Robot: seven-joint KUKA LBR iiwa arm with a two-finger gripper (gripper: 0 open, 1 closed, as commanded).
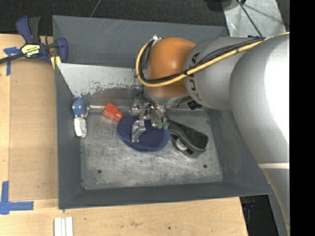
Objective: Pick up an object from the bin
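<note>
one scratched bin; blue disc

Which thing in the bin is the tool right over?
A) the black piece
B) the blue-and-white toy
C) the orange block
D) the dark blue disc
D: the tool sits above the blue disc in mid-bin, with the orange block off to the disc's left and the black piece to its right.
</note>
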